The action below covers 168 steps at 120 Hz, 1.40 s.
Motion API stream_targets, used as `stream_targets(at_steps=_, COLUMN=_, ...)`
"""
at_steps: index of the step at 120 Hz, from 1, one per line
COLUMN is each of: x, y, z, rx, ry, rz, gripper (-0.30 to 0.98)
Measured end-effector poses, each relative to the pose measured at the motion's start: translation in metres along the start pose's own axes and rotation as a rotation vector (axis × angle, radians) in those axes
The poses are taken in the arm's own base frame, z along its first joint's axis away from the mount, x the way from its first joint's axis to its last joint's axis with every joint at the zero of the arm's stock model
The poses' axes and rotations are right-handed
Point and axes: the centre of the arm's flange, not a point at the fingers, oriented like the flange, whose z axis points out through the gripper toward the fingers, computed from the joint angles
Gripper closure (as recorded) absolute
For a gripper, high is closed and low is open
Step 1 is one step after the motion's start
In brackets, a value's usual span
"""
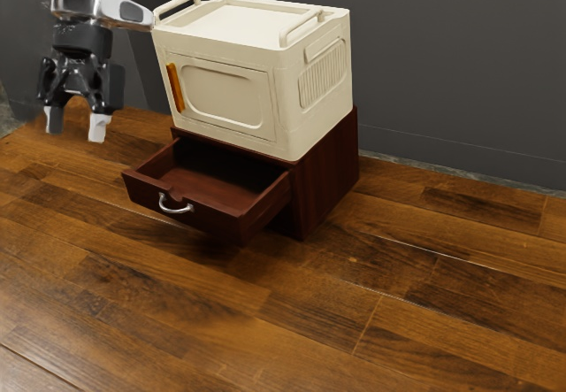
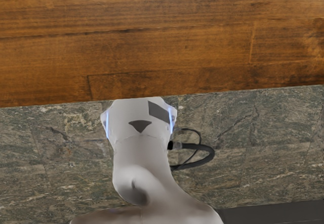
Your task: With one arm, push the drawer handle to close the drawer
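My gripper (image 1: 77,124) hangs at the exterior view's upper left, pointing down, its two pale fingertips spread with nothing between them. It is higher than the drawer and off to the exterior view's left of it, touching neither drawer nor handle. The dark red-brown drawer (image 1: 137,188) stands pulled out of its cabinet (image 1: 329,175), and its inside looks bare. A curved silver handle (image 1: 174,210) is fixed on the drawer's front.
A cream box (image 1: 221,135) with two top rails and an orange door handle (image 1: 175,88) sits on the cabinet. A grey wall (image 1: 460,65) rises behind. My arm's white base (image 2: 139,153) and a black cable (image 2: 202,153) stand beside the wooden tabletop's edge (image 2: 167,82).
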Motion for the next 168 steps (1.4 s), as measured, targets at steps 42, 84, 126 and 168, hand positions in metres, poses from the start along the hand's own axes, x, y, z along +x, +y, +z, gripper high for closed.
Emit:
stream_targets(at_steps=42, x=-0.023, y=-0.032, z=0.128, rx=-0.004, ry=0.371, rz=-0.066, gripper=0.15)
stream_targets(at_steps=84, x=0.011, y=-0.114, z=0.205, rx=0.019, ry=0.388, rz=-0.177, gripper=0.63)
stream_targets(at_steps=126, x=0.104, y=-0.135, z=0.198, rx=0.119, ry=0.454, rz=-0.098, gripper=0.74)
stream_targets(at_steps=168, x=0.158, y=-0.109, z=0.169, rx=0.147, ry=0.522, rz=0.014, gripper=0.76)
